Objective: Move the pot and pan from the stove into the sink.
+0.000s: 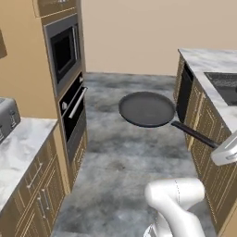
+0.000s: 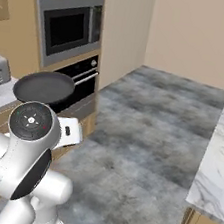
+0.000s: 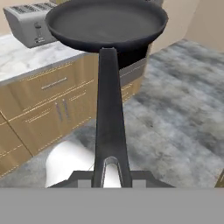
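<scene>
Across the middle of the kitchen runs a grey marbled floor (image 1: 115, 152), bare between two rows of wooden cabinets. On the left side stands a tall wooden unit with a built-in microwave (image 1: 64, 50) above a black oven (image 1: 74, 109). Beside that unit a marble worktop (image 1: 18, 148) carries a steel toaster (image 1: 8, 116); the same toaster (image 3: 33, 24) sits on the worktop behind the pan in the hand view. On the right side another marble worktop (image 1: 208, 65) holds the black sink (image 1: 227, 85), partly cut off by the picture's edge. The white arm (image 1: 178, 203) rises from the lower right of the left base view.

Over the open floor, between the two rows, the pan (image 1: 147, 109) hangs in the air, roughly level and touching nothing else. Its long black handle (image 1: 194, 134) slopes back toward the sink side. In the hand view the handle (image 3: 109, 113) runs straight up from the fingers (image 3: 111, 179) to the bowl, with the fingers clamped on the handle's far end, at the hanging hole.
</scene>
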